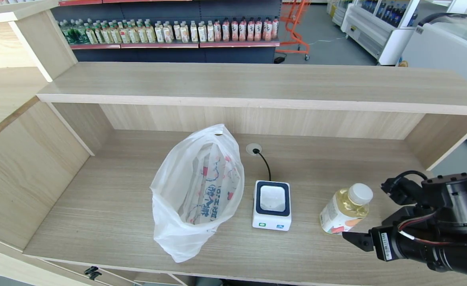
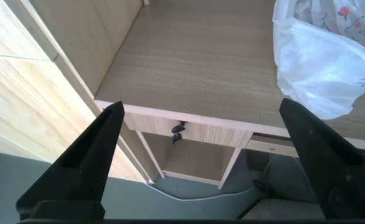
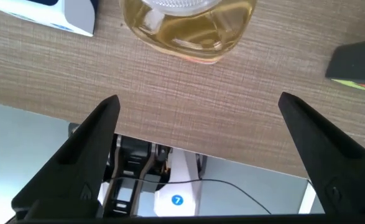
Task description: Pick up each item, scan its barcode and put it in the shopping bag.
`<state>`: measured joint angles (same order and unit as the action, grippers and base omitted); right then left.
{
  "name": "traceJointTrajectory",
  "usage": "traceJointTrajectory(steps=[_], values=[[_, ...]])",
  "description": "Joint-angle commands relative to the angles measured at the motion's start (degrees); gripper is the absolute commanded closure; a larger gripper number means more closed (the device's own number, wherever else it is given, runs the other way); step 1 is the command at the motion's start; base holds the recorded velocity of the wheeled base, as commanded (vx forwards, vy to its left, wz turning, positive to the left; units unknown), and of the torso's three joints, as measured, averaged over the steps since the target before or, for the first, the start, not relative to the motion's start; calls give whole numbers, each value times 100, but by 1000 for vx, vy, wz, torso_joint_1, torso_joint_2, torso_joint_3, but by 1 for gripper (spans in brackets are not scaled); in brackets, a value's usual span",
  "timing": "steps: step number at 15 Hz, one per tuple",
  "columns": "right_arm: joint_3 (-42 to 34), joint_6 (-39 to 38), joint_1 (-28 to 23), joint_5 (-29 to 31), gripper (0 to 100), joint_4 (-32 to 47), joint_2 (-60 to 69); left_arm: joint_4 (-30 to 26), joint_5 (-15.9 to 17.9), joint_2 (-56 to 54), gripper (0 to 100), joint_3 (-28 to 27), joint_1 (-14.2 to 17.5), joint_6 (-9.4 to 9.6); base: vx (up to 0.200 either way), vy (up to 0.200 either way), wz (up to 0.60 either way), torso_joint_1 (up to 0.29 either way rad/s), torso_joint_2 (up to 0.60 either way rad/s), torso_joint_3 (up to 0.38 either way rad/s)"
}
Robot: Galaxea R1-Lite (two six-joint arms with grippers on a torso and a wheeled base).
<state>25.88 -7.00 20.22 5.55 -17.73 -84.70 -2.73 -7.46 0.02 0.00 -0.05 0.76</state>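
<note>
The bottle (image 1: 344,210) of yellowish drink, white-capped, is seen upright on the wooden counter (image 1: 110,206), near the barcode scanner (image 1: 272,204) on the robot's right of it. The white plastic shopping bag (image 1: 195,190) stands on the scanner's other side, mouth open, with nothing inside yet. The right gripper (image 3: 199,102) is held low at the counter's front edge with its fingers spread wide and nothing between them. The bottle lies ahead of the gap, not yet inside it. The left gripper (image 2: 201,107) is likewise spread and empty, held off the counter's front edge near the bag's lower corner.

Several failures can be foreseen. The bottle is tall and rounded, so it is likely to be tipped or pushed away if one finger touches it before the other. Its smooth wall may also slip or turn if it is clamped too high or too lightly. If the label is covered by the fingers, the barcode probably cannot be read by the scanner. On the way across, the scanner or its cable (image 1: 266,163) could be struck if the bottle is carried low. The bag is limp and held open by nothing but its own folds — its rim could be caught and the mouth collapsed, or the whole bag dragged along the counter.
</note>
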Motion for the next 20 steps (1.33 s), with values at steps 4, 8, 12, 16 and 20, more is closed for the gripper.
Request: traceJointTrajectory(steps=[4,8,12,16,20], values=[[-145,225,52,192,0,-776,-723,1,-1,6,0,0,-4,-5,0,0,0,0,0,0],[-162,559,61,518,0,-1655,-1224,1,-1,6,0,0,-4,4,0,0,0,0,0,0],[-162,735,96,518,0,-2007,-1462,1,-1,6,0,0,-4,4,0,0,0,0,0,0],[-153,744,201,518,0,-2209,-1550,1,-1,6,0,0,-4,4,0,0,0,0,0,0],[-145,744,210,518,0,-2394,-1585,-8,-1,6,0,0,-4,4,0,0,0,0,0,0]])
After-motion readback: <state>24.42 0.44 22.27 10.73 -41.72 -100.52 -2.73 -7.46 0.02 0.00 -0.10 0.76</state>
